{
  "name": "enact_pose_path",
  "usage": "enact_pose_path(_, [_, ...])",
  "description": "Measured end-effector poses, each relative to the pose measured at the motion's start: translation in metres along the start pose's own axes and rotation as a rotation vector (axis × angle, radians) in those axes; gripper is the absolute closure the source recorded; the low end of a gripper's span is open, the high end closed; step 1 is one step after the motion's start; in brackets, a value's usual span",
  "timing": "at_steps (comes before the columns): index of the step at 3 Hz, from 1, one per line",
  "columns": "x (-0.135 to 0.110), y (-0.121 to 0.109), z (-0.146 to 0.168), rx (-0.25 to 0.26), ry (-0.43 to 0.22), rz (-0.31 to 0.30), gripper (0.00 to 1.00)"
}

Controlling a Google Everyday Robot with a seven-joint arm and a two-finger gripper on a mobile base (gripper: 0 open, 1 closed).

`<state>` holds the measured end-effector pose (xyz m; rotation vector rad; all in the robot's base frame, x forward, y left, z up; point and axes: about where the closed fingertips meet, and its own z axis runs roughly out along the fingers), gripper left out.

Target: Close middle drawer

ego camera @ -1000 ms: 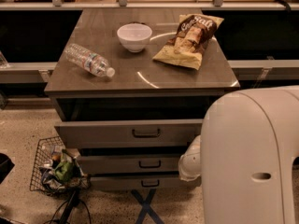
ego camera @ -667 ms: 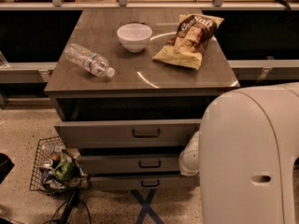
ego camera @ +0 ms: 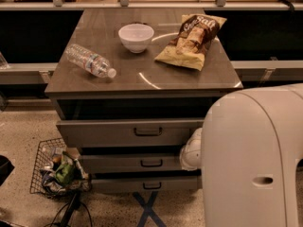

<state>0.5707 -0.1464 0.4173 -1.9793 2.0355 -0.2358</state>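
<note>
The grey cabinet [ego camera: 142,79] has three drawer fronts with dark bar handles. The middle drawer [ego camera: 132,163] is the second front, and a dark gap shows above it. The uppermost drawer [ego camera: 104,132] sticks out towards me, wider than the other two. The lowest front [ego camera: 123,184] lies below. My large white arm [ego camera: 251,160] fills the lower right. Its rounded white end, where my gripper [ego camera: 191,151] is, sits against the right end of the middle drawer's front. The rest of the gripper is hidden behind the arm.
On the cabinet top lie a plastic water bottle [ego camera: 90,61], a white bowl [ego camera: 136,36] and a chip bag [ego camera: 191,40]. A wire basket [ego camera: 54,171] with rubbish stands on the floor at the left. A blue tape cross [ego camera: 147,211] marks the floor in front.
The rounded white end of my arm has shifted slightly upward beside the drawers. The top and middle drawer fronts have moved slightly inward.
</note>
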Motion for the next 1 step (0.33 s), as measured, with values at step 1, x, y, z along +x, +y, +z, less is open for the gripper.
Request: enact_pose_path(1, [0.0, 0.0001, 0.0, 0.0, 0.0, 0.0, 1.0])
